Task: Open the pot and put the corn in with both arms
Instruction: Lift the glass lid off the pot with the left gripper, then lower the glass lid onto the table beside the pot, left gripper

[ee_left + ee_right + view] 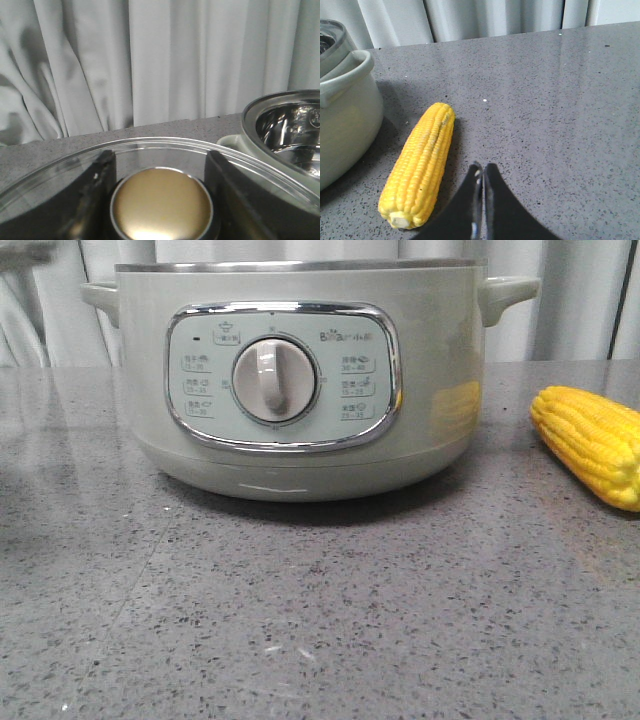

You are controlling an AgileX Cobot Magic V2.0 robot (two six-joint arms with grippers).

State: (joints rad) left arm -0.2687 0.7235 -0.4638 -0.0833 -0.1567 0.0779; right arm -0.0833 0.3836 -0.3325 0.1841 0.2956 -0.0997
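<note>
Corn waits beside the right gripper

Corn (418, 167) lies flat on the grey table (300, 620), on the right side of the pot (300, 380), close to it but not touching. In the right wrist view, its long shape points away from the camera, with the round tip far off and the cut end near. The right gripper (481, 172) hovers just beside the corn, toward the side away from the pot. Its two black fingers are pressed together and they hold nothing.

The left gripper (162, 200) is off to the pot's left. Its fingers sit on each side of the gold knob (161, 202) of the glass lid (150, 150) and seem to grip it. I think the lid is already off, because the left wrist view shows the shiny inside of the pot with nothing over it.

So the right arm is the nearer one to the corn. My guess is that it must open its fingers, slide over toward the pot a little, and come down across the corn's middle, so the fingers close on its two long sides
</note>
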